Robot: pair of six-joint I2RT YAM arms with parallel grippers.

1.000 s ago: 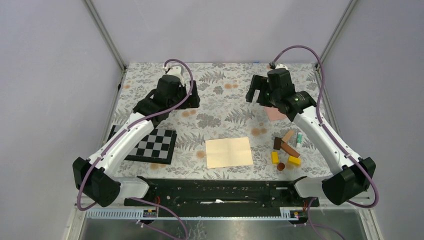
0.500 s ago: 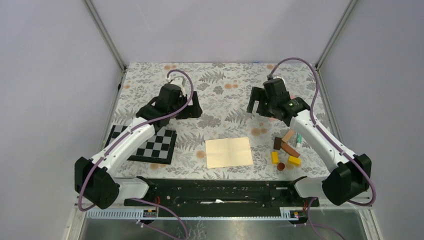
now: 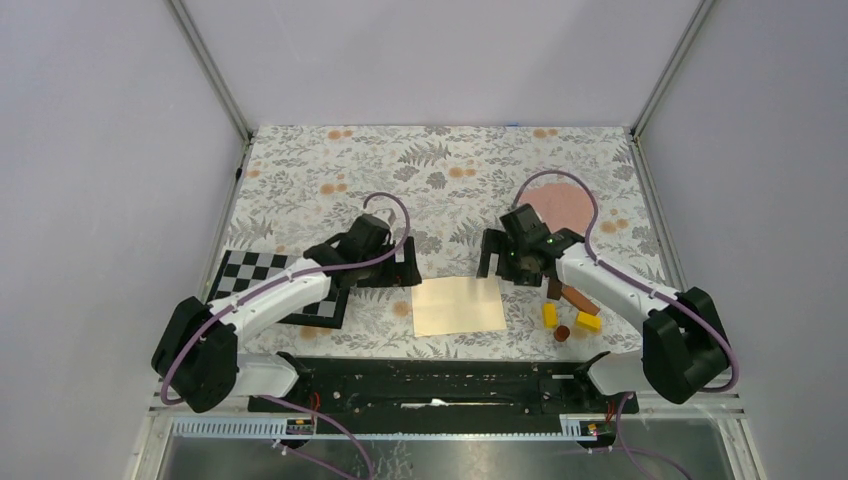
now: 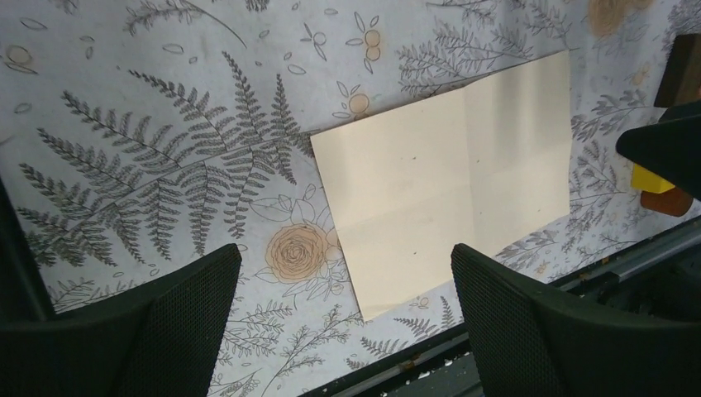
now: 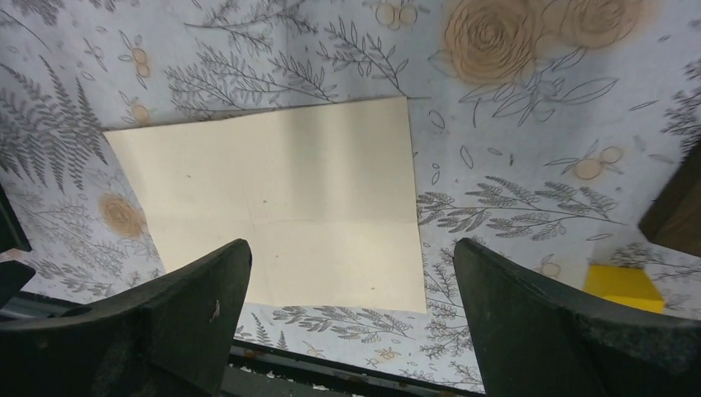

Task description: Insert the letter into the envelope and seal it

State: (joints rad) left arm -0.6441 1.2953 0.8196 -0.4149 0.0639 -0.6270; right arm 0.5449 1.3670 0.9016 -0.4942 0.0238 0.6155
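The letter (image 3: 458, 305) is a cream creased sheet lying flat near the table's front edge; it also shows in the left wrist view as the letter (image 4: 446, 174) and in the right wrist view as the letter (image 5: 273, 198). The salmon-pink envelope (image 3: 565, 205) lies flat further back on the right, with the right arm's cable crossing it. My left gripper (image 3: 392, 272) hangs open just off the letter's far left corner, and its open gripper (image 4: 345, 248) holds nothing. My right gripper (image 3: 500, 268) is open over the letter's far right edge, the gripper (image 5: 351, 244) empty.
A checkerboard (image 3: 255, 268) lies at the left, partly under the left arm. Yellow blocks (image 3: 549, 315) and brown blocks (image 3: 578, 298) are scattered right of the letter. A black rail (image 3: 430, 380) runs along the near edge.
Both arms have drawn back from the far side of the table toward the letter and come lower. The right arm no longer covers the envelope. Both grippers stayed open.
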